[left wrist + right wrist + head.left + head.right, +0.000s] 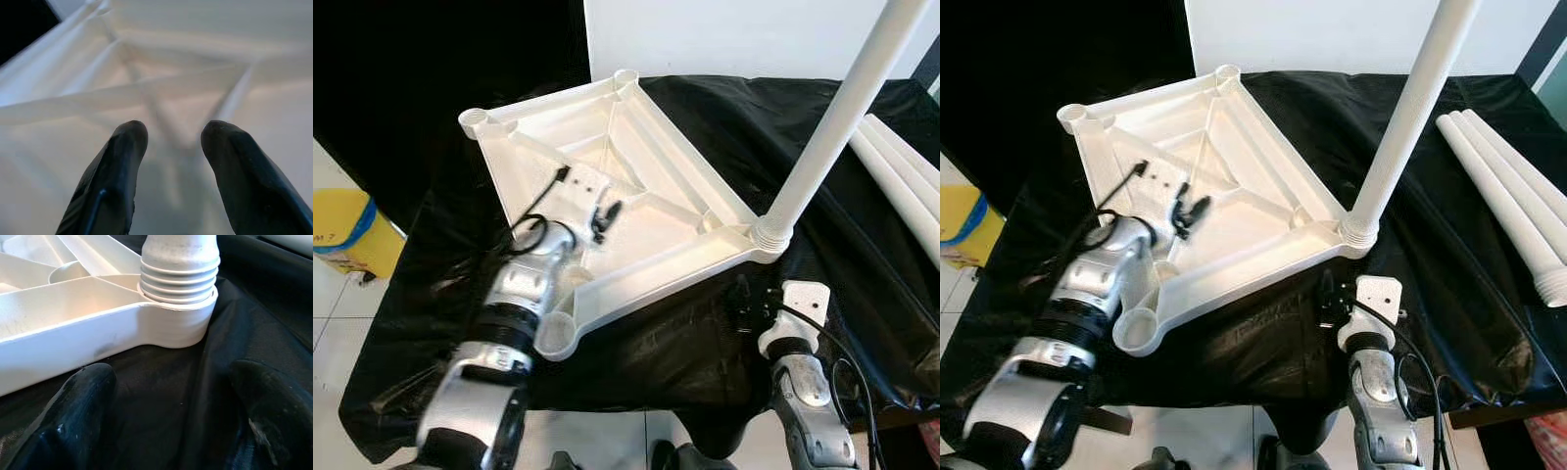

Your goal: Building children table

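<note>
- One leg done: a long white plastic tube leg [832, 127] stands screwed into the corner socket of the upturned white plastic square tabletop [636, 186], which lies underside up on the black-sheeted bench [1449, 245].
- Three sockets bare; three spare white tube legs [1513, 211] lying well apart from the tabletop, on the side of the fitted leg.
- Left claw [604, 217] over the tabletop's ribbed middle, fingers apart, holding nothing.
- Right claw [1330, 294] just beside the fitted corner, low over the sheet, spread and empty.
- Thread rings at the leg's base plain in the right wrist view; spare legs shown more fully, though not whole, by the right eye view, cut off in the left eye view.
</note>
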{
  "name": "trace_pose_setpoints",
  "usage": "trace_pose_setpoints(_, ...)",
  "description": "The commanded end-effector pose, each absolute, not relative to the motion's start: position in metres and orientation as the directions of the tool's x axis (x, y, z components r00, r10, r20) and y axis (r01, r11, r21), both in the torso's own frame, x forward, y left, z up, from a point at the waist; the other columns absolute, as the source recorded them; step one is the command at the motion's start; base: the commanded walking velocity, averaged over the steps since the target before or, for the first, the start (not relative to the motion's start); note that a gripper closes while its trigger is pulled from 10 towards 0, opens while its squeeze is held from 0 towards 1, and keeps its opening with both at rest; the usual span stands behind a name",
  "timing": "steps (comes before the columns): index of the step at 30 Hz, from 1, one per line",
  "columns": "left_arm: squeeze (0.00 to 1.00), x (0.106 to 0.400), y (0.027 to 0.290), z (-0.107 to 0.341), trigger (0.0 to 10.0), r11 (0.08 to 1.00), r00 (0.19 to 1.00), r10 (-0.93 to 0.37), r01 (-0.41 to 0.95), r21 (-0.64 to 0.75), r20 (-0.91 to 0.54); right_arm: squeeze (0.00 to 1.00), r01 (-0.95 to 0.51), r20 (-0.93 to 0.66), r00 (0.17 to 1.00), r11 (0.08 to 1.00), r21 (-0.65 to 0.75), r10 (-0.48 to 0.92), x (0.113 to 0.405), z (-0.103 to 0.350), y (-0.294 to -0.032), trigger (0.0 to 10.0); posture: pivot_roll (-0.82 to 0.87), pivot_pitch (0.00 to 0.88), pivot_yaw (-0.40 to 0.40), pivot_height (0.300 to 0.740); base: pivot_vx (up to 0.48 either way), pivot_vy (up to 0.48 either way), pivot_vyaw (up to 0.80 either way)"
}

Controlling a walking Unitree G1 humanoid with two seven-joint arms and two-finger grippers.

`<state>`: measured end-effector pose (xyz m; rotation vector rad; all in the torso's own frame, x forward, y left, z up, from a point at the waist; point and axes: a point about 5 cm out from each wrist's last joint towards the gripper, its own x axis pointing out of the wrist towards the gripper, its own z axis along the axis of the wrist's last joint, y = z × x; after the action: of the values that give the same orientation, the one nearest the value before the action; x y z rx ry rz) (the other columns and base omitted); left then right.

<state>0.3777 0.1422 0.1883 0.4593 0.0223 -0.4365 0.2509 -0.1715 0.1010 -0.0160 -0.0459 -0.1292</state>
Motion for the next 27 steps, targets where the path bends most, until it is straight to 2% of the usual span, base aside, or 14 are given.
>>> trace_pose_setpoints(1, 0.00, 0.378, 0.158, 0.179, 10.0, 0.851, 0.961, -0.259, 0.275, 0.447, -0.097, 0.00, 0.111, 0.014, 0.994, 0.994, -0.021, -0.111, 0.250, 0.095, -0.169, 10.0, -0.05, 0.130, -0.036, 0.740, 0.000, 0.000, 0.00)
trace_pose_setpoints(5, 0.00, 0.379, 0.177, 0.180, 10.0, 0.869, 0.980, -0.177, 0.201, 0.452, -0.096, 0.00, 0.098, 0.013, 0.995, 0.995, -0.019, -0.098, 0.252, 0.095, -0.168, 10.0, -0.05, 0.127, -0.038, 0.740, 0.000, 0.000, 0.00)
trace_pose_setpoints(19, 0.00, 0.368, 0.187, 0.162, 10.0, 0.737, 0.963, -0.201, 0.268, 0.621, -0.178, 0.00, 0.059, 0.003, 0.998, 0.998, -0.022, -0.059, 0.256, 0.095, -0.163, 10.0, -0.05, 0.124, -0.044, 0.740, 0.000, 0.000, 0.00)
trace_pose_setpoints(22, 0.00, 0.363, 0.189, 0.158, 10.0, 0.696, 0.949, -0.239, 0.316, 0.645, -0.207, 0.00, 0.054, 0.001, 0.999, 0.998, -0.023, -0.054, 0.256, 0.095, -0.163, 10.0, -0.05, 0.126, -0.045, 0.740, 0.000, 0.000, 0.00)
trace_pose_setpoints(26, 0.00, 0.346, 0.176, 0.148, 10.0, 0.622, 0.861, -0.414, 0.505, 0.598, -0.296, 0.00, 0.042, -0.007, 0.999, 0.999, -0.021, -0.042, 0.259, 0.095, -0.162, 10.0, -0.04, 0.134, -0.049, 0.740, 0.000, 0.000, 0.00)
trace_pose_setpoints(27, 0.00, 0.346, 0.176, 0.148, 10.0, 0.622, 0.861, -0.414, 0.505, 0.598, -0.296, 0.00, 0.042, -0.007, 0.999, 0.999, -0.021, -0.042, 0.259, 0.095, -0.162, 10.0, -0.04, 0.134, -0.049, 0.740, 0.000, 0.000, 0.00)
